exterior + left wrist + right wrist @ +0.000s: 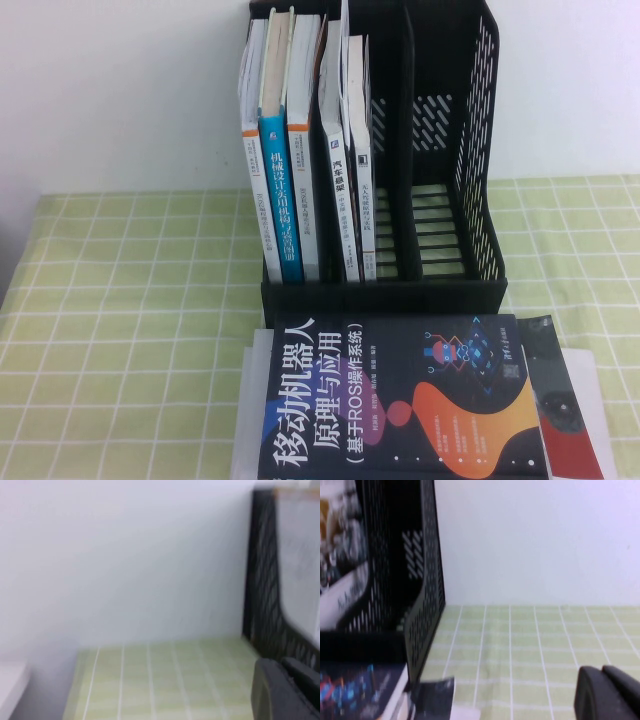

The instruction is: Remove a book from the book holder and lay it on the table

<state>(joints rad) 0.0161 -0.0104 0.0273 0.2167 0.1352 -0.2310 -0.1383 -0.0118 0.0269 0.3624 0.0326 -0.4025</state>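
Book holder [440, 150]: tall black plastic rack with slotted side walls and base, standing upright at the back of the table [120, 300]. The table has a light green cloth checked with white lines.

Holder's left compartment has three upright paperbacks, spines facing out; one is a blue-spined book [278, 190]. The middle compartment has thin white-spined books [352, 180], also upright. The right compartment holds no books.

The book [562, 405] lies flat on the cloth just in front of the holder's base, mostly covered. Only a dark strip with a grey ring graphic shows at its right side, plus pale margins at both sides. Its near end is cut off by the frame, so the long axis cannot be told. The visible right edge runs skewed away from the holder's front.

A navy book [400, 400] lies flat on top of it, glossy cover up, with a large white Chinese title and orange-purple shapes. Its top edge is toward the left and it is slightly rotated.

Left gripper [282, 682]: dark, matte, high over the cloth just beside the holder's [262, 605] outer left wall; grip state cannot tell.

Right gripper [606, 687]: same dark build, over bare cloth well off the holder's [425, 605] right wall; grip state cannot tell. From this wrist the navy book's corner [360, 690] and the lower book's dark corner [436, 697] show at the holder's foot.
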